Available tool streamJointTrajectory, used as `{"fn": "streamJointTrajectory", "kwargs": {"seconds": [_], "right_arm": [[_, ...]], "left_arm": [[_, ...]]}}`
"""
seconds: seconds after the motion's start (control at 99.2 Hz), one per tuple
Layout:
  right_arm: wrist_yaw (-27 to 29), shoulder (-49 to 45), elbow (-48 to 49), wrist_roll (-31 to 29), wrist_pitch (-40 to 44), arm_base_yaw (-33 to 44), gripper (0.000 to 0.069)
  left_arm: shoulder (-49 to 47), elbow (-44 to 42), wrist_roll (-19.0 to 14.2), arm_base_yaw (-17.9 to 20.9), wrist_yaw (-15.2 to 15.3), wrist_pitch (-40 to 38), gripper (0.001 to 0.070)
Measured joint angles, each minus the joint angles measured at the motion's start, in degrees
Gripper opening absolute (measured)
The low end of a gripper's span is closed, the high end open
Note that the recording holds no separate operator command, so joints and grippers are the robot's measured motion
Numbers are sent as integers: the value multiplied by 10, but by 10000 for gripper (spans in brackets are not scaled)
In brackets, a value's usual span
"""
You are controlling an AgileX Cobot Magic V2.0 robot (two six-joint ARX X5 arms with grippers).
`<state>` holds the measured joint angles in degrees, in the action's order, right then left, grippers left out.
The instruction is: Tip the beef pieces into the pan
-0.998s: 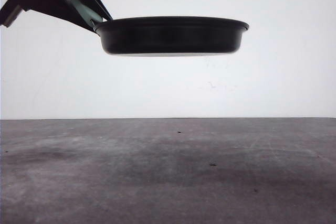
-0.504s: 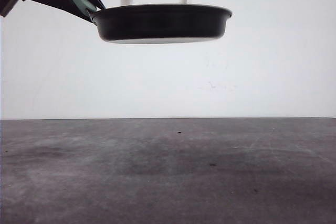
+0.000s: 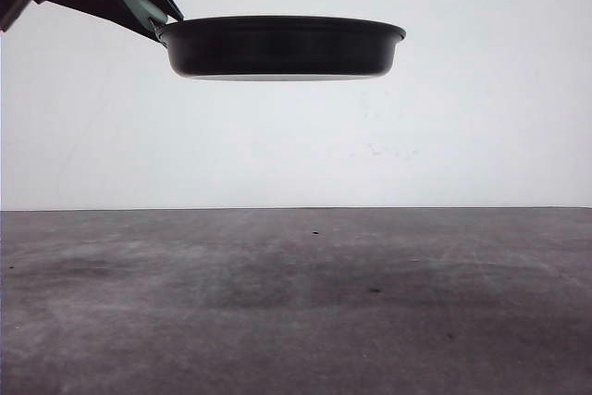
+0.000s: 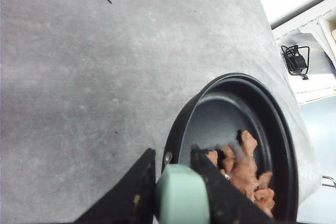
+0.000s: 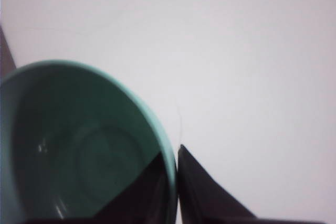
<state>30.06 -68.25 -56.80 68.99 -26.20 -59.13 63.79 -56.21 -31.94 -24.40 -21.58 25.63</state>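
Your left tool (image 4: 176, 195) is clamping the mint-green handle (image 4: 181, 198) of the black frying pan (image 3: 282, 46), holding it level high above the grey table (image 3: 296, 302). The beef pieces (image 4: 244, 171) are lying inside the pan — heaped near the handle. Your right tool (image 5: 176, 198) is pinching the rim of a teal bowl (image 5: 79, 145) (its inside looking empty).

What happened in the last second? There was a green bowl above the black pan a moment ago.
The teal bowl tipped its beef pieces into the pan and left the front view; the right gripper holds it empty. The pan rose slightly and shifted toward the robot's left. The left gripper stays clamped on the mint handle, pan level above the table.
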Motion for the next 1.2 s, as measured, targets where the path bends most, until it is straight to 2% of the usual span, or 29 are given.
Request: {"fn": "streamJointTrajectory", "kwargs": {"seconds": [0.071, 0.141, 0.232, 0.292, 0.333, 0.363, 0.474, 0.524, 0.595, 0.726, 0.847, 1.029, 1.2], "right_arm": [[0, 0, 0, -25, 4, 6, 13], [3, 0, 0, -83, 20, 16, 13], [10, 2, -2, -206, 76, 39, 13], [-8, 4, -9, -305, 143, 62, 13], [-26, 4, -17, -365, 182, 81, 13], [-52, 4, -26, -429, 221, 96, 13], [-144, 5, -57, -606, 324, 157, 13], [-191, 8, -64, -683, 346, 187, 13], [-238, 13, -64, -752, 349, 219, 13], [-292, 16, -65, -844, 366, 257, 13], [-332, 16, -66, -904, 437, 316, 13], [-325, -15, -63, -895, 590, 468, 13], [-352, -54, 4, -861, 610, 556, 13]], "left_arm": [[0, 0, 0, 0, 0, 0, 61], [0, 0, 0, 0, 0, 0, 61], [0, 0, 2, 0, 0, 0, 61], [0, 0, 7, 0, 0, 0, 61], [0, 0, 9, 0, 0, 0, 61], [0, 0, 9, 0, 0, 0, 61], [0, 0, 11, 0, 0, 0, 61], [0, 0, 12, 0, 0, 0, 61], [0, 0, 13, 0, -1, 0, 61], [0, 0, 19, 0, -1, 0, 61], [0, 0, 26, 0, -2, 1, 61], [1, 0, 39, 0, -2, 2, 61], [1, 0, 41, 0, -2, 2, 61]]}}
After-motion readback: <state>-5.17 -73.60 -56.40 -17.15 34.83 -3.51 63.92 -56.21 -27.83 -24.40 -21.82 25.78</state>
